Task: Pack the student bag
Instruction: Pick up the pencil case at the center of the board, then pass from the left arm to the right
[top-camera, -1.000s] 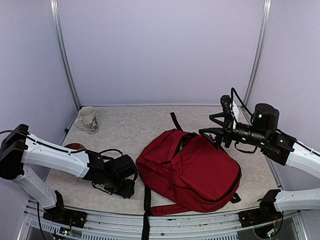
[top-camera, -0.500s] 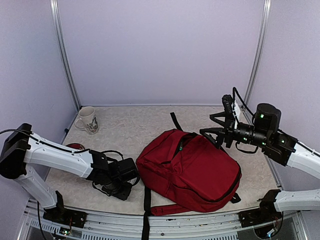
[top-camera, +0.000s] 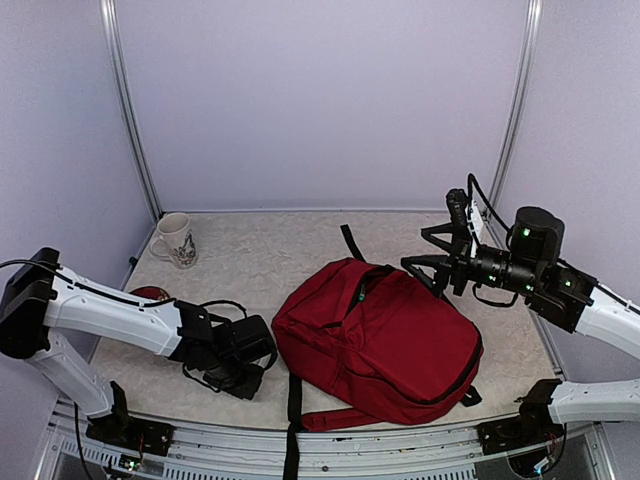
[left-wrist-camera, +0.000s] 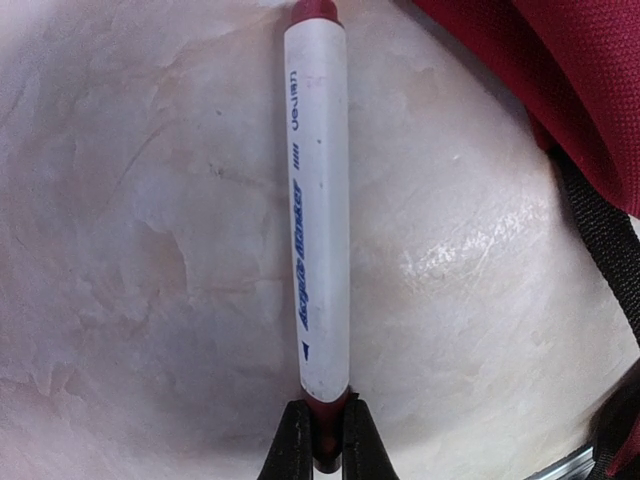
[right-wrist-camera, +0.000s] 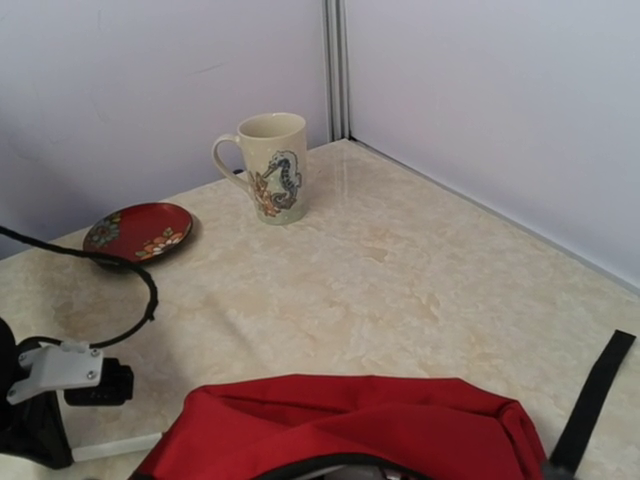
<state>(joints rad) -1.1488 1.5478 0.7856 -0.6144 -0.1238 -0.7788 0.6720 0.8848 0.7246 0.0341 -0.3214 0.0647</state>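
Observation:
The student bag (top-camera: 385, 340) is a dark-red backpack lying flat in the middle of the table, also visible in the right wrist view (right-wrist-camera: 350, 425). A white marker (left-wrist-camera: 318, 200) with blue print and dark-red ends lies on the table just left of the bag (left-wrist-camera: 560, 80). My left gripper (left-wrist-camera: 325, 425) is shut on the marker's near red end, low at the table (top-camera: 243, 372). My right gripper (top-camera: 432, 250) hovers open above the bag's far right corner, holding nothing. Its fingers are out of its own wrist view.
A cream mug (top-camera: 177, 240) with a seahorse picture stands at the back left, also seen from the right wrist (right-wrist-camera: 275, 165). A red saucer (right-wrist-camera: 137, 229) lies near it. Black straps (left-wrist-camera: 600, 240) trail from the bag; one lies on the table (right-wrist-camera: 592, 400).
My left gripper has closed onto the marker's red end and settled a little lower. The right arm has barely moved.

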